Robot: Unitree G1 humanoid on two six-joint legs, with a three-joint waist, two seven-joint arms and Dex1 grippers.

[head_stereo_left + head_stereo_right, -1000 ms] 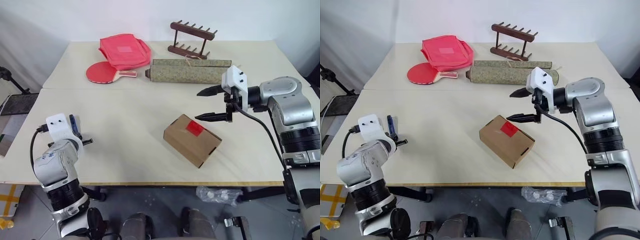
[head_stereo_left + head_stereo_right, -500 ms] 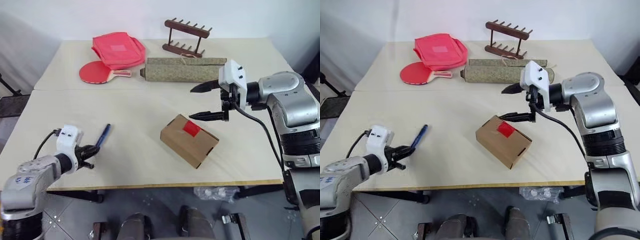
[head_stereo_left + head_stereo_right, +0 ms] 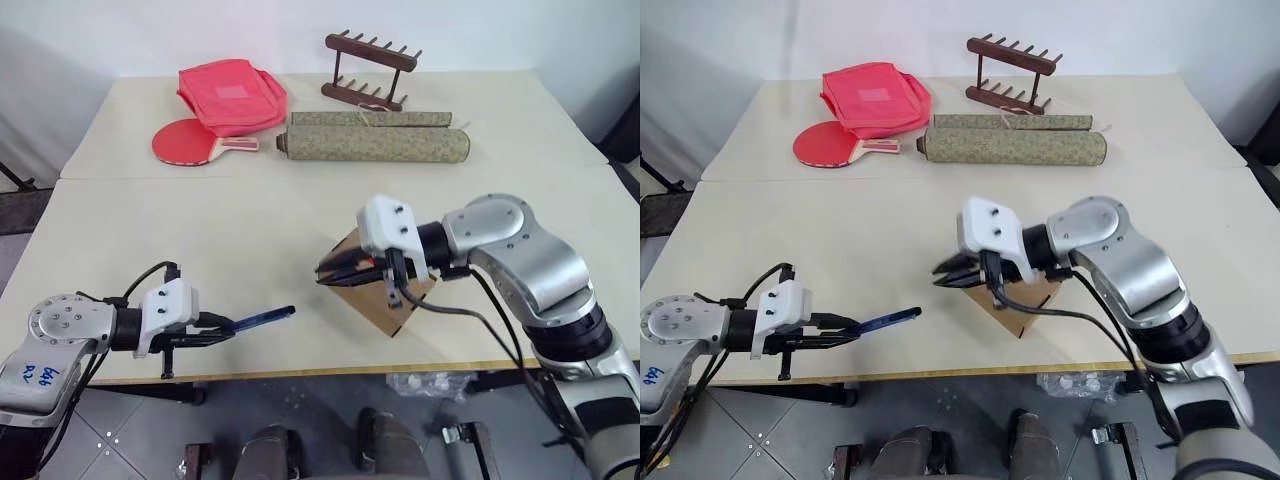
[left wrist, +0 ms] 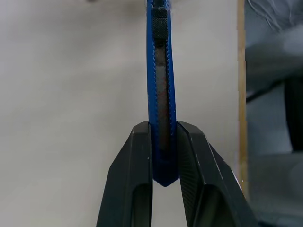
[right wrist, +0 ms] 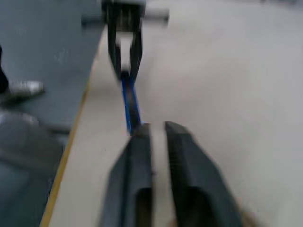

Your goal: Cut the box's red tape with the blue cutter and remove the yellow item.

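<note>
Fingers of the right gripper [image 3: 325,272] are drawn together, empty, at the near-left end of the small brown corrugated cardboard box [image 3: 400,302]; further left of that box, the left gripper [image 3: 222,327] clamps the thin dark-blue pen-like cutter [image 3: 262,318] above the pale table [image 3: 250,220].

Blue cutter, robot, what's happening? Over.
Left gripper shut on blue cutter. Right gripper shut, empty, over box. Nothing between.

Handwritten blue marks on left arm [image 3: 35,378], unreadable.
</note>
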